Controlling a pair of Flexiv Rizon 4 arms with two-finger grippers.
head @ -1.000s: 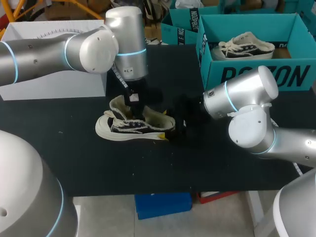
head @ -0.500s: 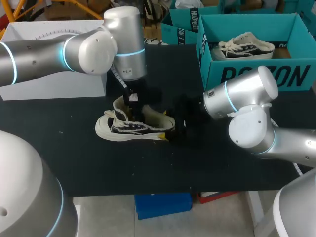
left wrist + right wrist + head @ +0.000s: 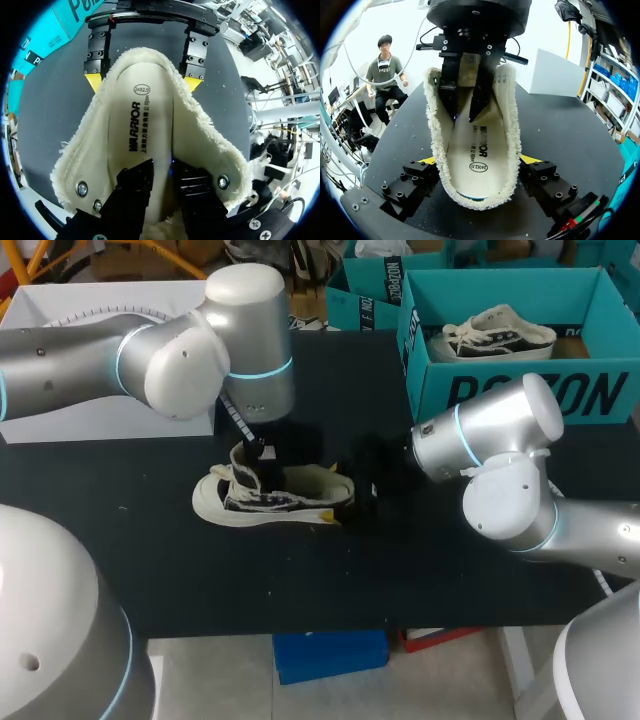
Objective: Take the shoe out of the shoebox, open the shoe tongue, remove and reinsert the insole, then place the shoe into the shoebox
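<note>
Left hand point(image 3: 162, 167) points down into the shoe point(image 3: 270, 498), fingers parted above its insole point(image 3: 145, 115); right hand point(image 3: 142, 82) clamps the heel point(image 3: 150, 56).

Left arm point(image 3: 100, 360) stood over mid-table, wrist turned down, left gripper point(image 3: 262, 455) pointing straight down into the shoe point(image 3: 270, 495). Right arm point(image 3: 520, 490) lay low and level; right gripper point(image 3: 478, 160) had yellow fingertips point(image 3: 427, 161) pressed against both sides of the heel

Black matte table point(image 3: 250, 570), straight front edge
</note>
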